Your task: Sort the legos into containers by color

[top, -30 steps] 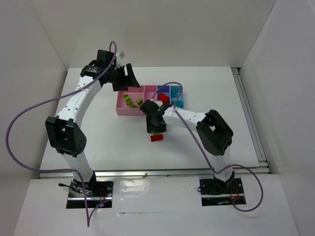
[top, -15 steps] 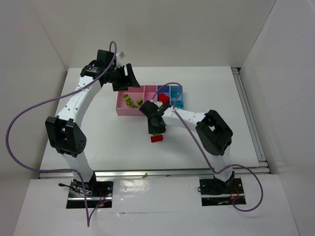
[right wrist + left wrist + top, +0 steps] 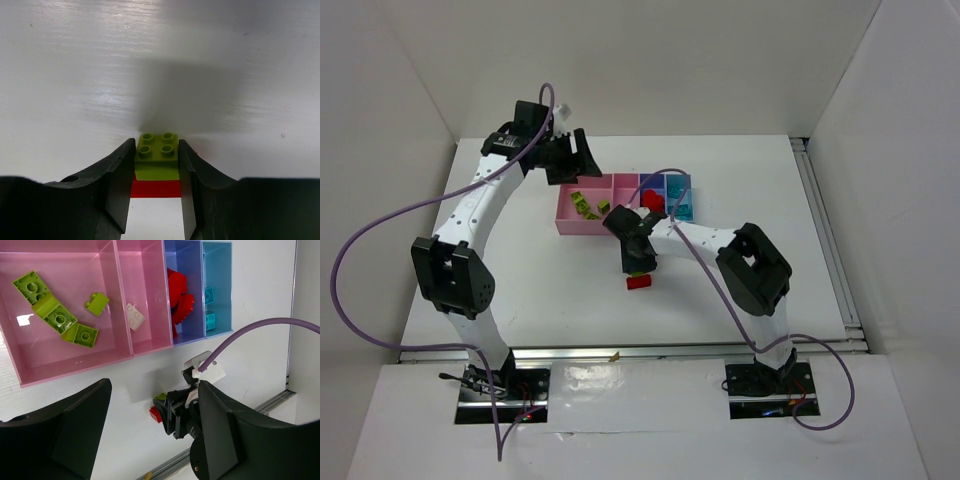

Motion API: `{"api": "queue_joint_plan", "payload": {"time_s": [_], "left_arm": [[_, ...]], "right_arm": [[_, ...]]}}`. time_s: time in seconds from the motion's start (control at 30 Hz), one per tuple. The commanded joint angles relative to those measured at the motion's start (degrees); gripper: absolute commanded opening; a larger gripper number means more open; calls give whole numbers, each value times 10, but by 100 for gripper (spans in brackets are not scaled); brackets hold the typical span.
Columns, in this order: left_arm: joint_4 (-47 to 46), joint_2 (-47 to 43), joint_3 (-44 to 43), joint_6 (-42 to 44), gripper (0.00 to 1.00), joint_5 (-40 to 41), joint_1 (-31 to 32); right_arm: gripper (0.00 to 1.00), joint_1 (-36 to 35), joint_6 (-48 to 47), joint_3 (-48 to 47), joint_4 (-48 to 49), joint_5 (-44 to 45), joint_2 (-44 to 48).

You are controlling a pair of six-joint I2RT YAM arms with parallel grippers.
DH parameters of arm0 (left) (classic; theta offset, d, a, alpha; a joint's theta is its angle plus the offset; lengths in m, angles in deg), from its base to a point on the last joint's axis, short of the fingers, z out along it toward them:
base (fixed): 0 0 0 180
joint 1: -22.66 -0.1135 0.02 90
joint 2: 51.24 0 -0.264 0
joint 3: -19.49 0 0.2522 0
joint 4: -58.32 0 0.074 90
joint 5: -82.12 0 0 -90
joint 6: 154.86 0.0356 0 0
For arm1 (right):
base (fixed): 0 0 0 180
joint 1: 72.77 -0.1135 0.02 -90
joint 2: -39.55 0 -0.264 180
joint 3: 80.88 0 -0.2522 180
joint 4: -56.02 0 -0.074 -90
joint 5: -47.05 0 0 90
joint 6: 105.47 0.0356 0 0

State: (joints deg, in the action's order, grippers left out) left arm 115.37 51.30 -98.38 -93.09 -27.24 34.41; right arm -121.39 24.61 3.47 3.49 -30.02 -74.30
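1. Hanging wide open and empty, your left gripper (image 3: 152, 390) has the containers (image 3: 75, 367) just ahead of its fingertips.
2. Your right gripper (image 3: 157, 146) hardly moved: it pinches the yellow-green brick (image 3: 156, 159), stacked on the red brick (image 3: 156, 188) beneath; separating them remains, I judge.

The white table (image 3: 520, 285) carries the row of joined bins (image 3: 585, 228) and, nearer the arms, a red brick (image 3: 640, 282) — both resting flat.

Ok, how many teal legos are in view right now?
2. Both are in the light blue bin at the row's end: one teal lego mid-bin, the other teal lego just below it in the left wrist view. Arms may hide more.
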Motion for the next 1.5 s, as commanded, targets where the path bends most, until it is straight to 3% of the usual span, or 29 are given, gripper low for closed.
{"api": "queue_joint_plan", "payload": {"time_s": [0.0, 0.1, 0.23, 0.37, 0.5, 0.6, 0.83, 1.03, 1.23, 1.47], "left_arm": [[-6, -11, 3, 15, 81, -6, -3], [-6, -11, 3, 22, 81, -6, -3], [-6, -23, 18, 61, 90, -68, -30], [-21, -48, 71, 84, 91, -145, -48], [-93, -101, 182, 63, 93, -204, -48], [-190, -139, 298, -6, 93, -257, -43], [-387, -145, 403, -128, 93, -261, 20], [-543, -145, 491, -228, 90, -209, 49], [-571, -115, 502, -235, 85, -198, 59], [-548, -101, 472, -152, 82, -163, 71]], "right_arm": [[26, -7, -2, -24, -17, 18, -1], [26, -7, -20, -64, -33, 31, 6], [26, 25, -53, -142, -56, 12, 17], [26, 69, -65, -171, -46, -11, 43], [26, 80, -65, -185, -46, -18, 51], [26, 85, -42, -192, -51, -12, 56], [26, 85, -37, -199, -30, -37, 56], [26, 85, -37, -188, -30, -43, 62], [26, 85, -37, -193, -30, -43, 62], [26, 85, -42, -193, -35, -60, 72]]}}
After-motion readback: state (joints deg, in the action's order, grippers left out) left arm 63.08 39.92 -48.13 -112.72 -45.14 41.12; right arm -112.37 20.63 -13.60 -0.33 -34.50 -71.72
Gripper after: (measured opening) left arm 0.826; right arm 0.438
